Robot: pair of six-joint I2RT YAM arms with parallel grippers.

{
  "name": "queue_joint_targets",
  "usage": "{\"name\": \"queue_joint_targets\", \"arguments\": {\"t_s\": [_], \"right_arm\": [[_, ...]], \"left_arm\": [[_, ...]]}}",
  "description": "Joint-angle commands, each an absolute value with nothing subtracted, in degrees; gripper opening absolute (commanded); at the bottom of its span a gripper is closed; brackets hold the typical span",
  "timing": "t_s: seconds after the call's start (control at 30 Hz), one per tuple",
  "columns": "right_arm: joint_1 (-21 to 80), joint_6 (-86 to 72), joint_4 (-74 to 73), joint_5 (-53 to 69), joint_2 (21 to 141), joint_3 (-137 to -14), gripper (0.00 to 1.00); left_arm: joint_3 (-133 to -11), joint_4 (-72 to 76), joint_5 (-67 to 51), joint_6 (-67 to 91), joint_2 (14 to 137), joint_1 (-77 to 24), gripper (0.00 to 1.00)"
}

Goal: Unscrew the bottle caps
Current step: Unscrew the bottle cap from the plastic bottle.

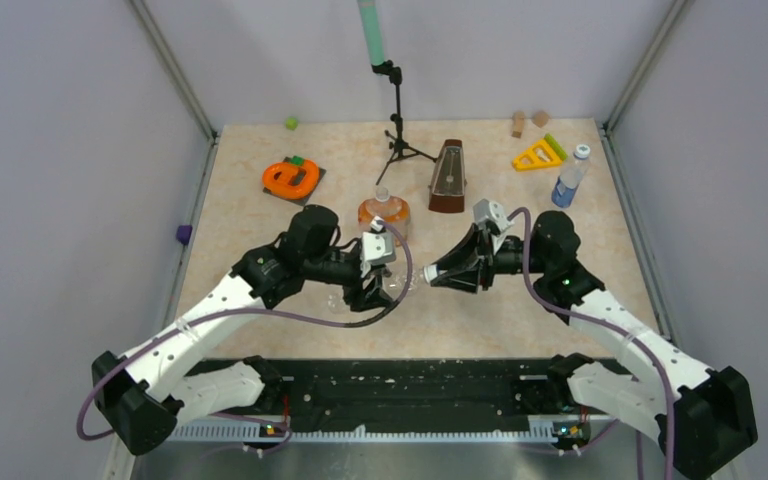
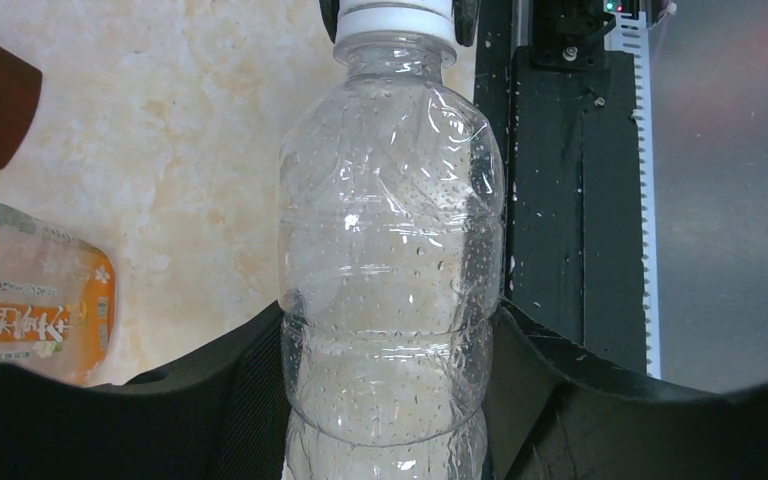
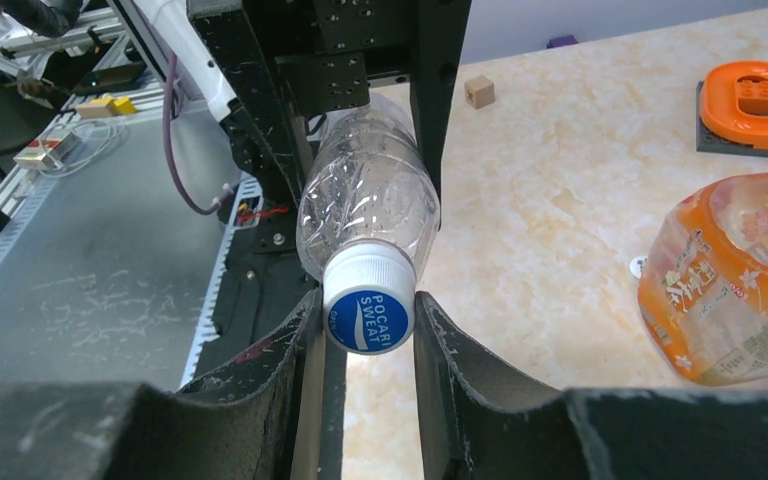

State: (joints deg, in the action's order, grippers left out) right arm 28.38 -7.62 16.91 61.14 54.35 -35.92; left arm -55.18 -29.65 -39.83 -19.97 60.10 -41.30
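My left gripper (image 1: 382, 283) is shut on the body of the plain clear bottle (image 2: 390, 200), holding it sideways above the table; its fingers (image 2: 245, 370) press both sides. The bottle's cap (image 3: 365, 318), white with a blue top, points at my right gripper (image 3: 368, 300), which is shut on it. The cap also shows in the left wrist view (image 2: 395, 18). The squat orange bottle (image 1: 384, 212) stands just behind my left gripper, with its cap (image 1: 381, 193) off. The blue-label bottle (image 1: 570, 177) stands capped at the far right.
A brown metronome (image 1: 448, 178) and a tripod stand (image 1: 398, 140) stand behind the grippers. An orange ring toy (image 1: 291, 178) is back left; a yellow triangle (image 1: 537, 156) and wooden blocks (image 1: 518, 123) are back right. A black rail (image 1: 390, 385) runs along the near edge.
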Motion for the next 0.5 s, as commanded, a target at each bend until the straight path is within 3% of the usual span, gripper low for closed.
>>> {"name": "queue_joint_targets", "arguments": {"t_s": [0.0, 0.07, 0.13, 0.33, 0.47], "right_arm": [[28.50, -5.02, 20.98, 58.30, 55.18, -33.50, 0.23], [28.48, -5.65, 21.60, 56.78, 55.26, -33.07, 0.36], [28.49, -7.51, 21.51, 54.11, 55.21, -32.87, 0.42], [28.49, -15.87, 18.72, 41.40, 54.04, -30.40, 0.47], [28.48, -24.21, 24.82, 40.61, 52.30, -26.13, 0.50]], "left_arm": [[-58.21, -27.08, -44.77, -20.73, 59.68, -41.75, 0.00], [-57.49, -26.35, -40.23, -20.39, 59.24, -41.77, 0.00], [-56.28, -25.10, -35.36, -20.45, 58.55, -41.75, 0.00], [-50.44, -19.56, -25.96, -23.84, 53.84, -41.84, 0.00], [-46.97, -16.33, -22.17, -26.78, 51.17, -41.99, 0.00]]}}
